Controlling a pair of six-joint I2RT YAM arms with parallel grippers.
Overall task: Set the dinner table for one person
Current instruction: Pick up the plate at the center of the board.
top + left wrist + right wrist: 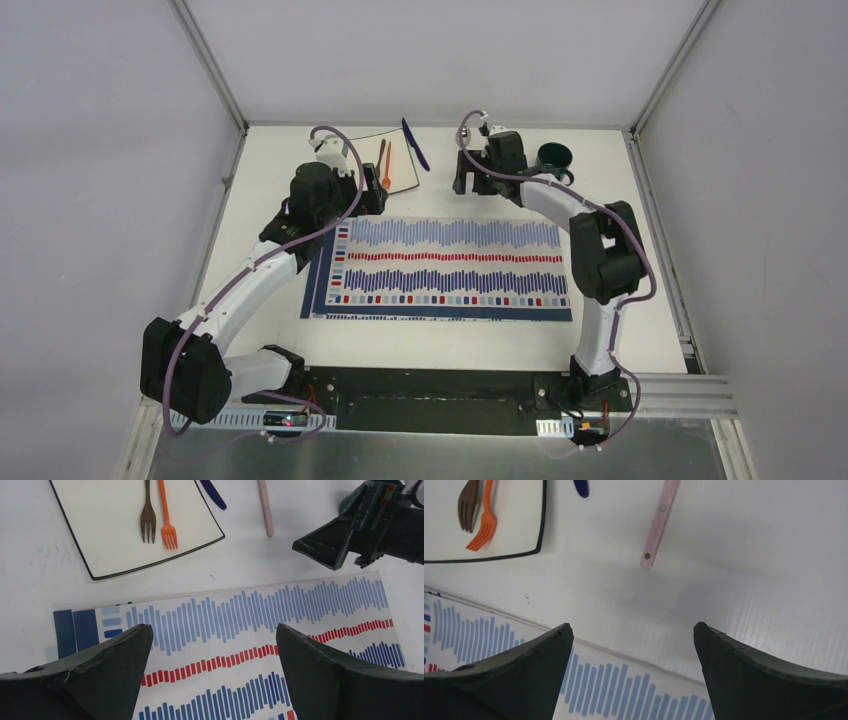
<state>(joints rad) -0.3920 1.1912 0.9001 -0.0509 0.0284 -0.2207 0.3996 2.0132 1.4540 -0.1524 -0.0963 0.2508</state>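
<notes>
Our left gripper (212,635) and right gripper (631,630) hang wide and empty near the dinner table's (450,340) far edge. The placemat (450,270) lies mid-table; next, we judge, the plate (115,525) goes onto it.

dinner table (450,345), plain white matte rectangle, aluminium frame edges

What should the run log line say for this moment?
left gripper: open, empty, above placemat | right gripper: open, empty | plate: on dinner table beyond placemat, holds brown fork, orange fork
</notes>
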